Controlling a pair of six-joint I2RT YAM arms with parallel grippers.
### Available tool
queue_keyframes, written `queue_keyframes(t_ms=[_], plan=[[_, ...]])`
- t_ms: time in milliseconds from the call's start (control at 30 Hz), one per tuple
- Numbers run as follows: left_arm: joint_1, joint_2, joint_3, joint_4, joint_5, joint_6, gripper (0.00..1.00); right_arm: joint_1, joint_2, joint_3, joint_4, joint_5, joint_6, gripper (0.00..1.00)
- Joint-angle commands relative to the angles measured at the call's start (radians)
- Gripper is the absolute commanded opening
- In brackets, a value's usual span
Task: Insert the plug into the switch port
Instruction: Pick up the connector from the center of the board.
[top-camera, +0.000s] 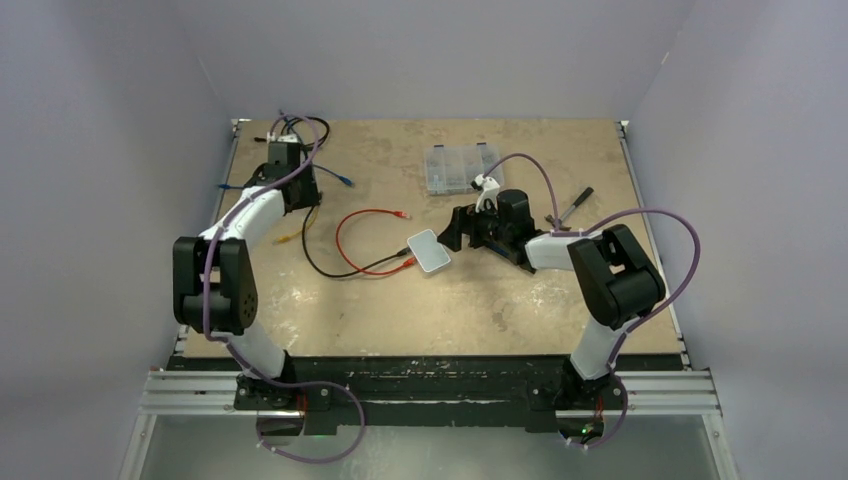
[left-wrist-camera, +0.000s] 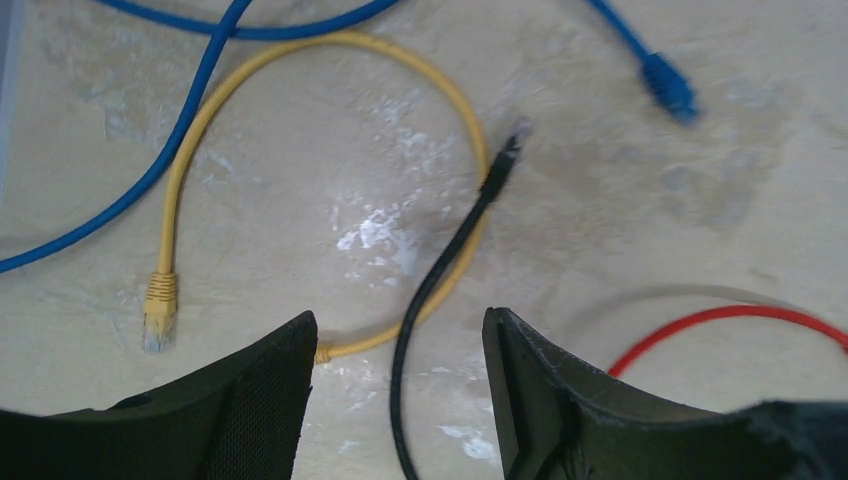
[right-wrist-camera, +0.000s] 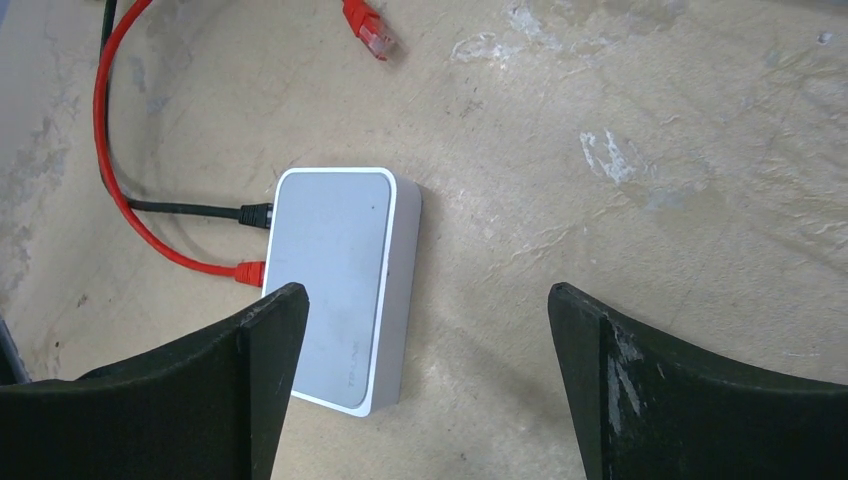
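1. Black textured fingers (left-wrist-camera: 260, 400) of the left gripper (left-wrist-camera: 398, 330) fill the bottom of the left wrist view. Its jaws stand partly apart and grasp nothing.
2. Between those fingers a thin black cable (left-wrist-camera: 440, 270) lies loose on the table. Its free black plug (left-wrist-camera: 505, 155) points away from the wrist.
3. To its left a yellow patch cable (left-wrist-camera: 300, 60) curls in a loop that the black cable crosses. The yellow plug (left-wrist-camera: 158, 305) lies near the left finger.
4. Beyond them a blue cable (left-wrist-camera: 150, 170) sweeps across, and its blue plug (left-wrist-camera: 668, 85) lies at the upper right.
5. Between the two arms a thin red cable (top-camera: 345, 240) loops on the worn tan wooden table (top-camera: 560, 310). One free red plug (right-wrist-camera: 368, 30) lies apart from the switch.
6. Right of that loop, near the table's middle, a white rectangular plastic switch (right-wrist-camera: 340, 270) lies flat.
7. A second black plug (right-wrist-camera: 255, 214) and a second red plug (right-wrist-camera: 250, 270) meet its port side, next to each other. How deep they sit I cannot tell.
8. Just right of the switch hangs the right gripper (right-wrist-camera: 427, 295), with its jaws spread wide and nothing between them. One finger overlaps the switch's near corner in the wrist view.
9. Behind that arm a clear plastic compartment box (top-camera: 460, 167) sits toward the far edge, and a black-handled tool (top-camera: 572, 203) lies further right.
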Motion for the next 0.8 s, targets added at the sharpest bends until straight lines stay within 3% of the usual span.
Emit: queue_keyframes(t_ms=[0, 400, 767], plan=[[0.048, 0.071, -0.011, 0.005, 0.043, 0.055, 0.61, 0.001, -0.037, 0.000, 0.047, 0.025, -0.001, 0.93], [0.136, 0.170, 0.054, -0.133, 0.075, 0.130, 0.52, 0.001, -0.031, 0.003, 0.038, 0.022, -0.002, 0.92], [0.134, 0.111, 0.033, -0.158, 0.071, 0.148, 0.50, 0.002, -0.013, 0.011, 0.031, 0.015, -0.002, 0.91]])
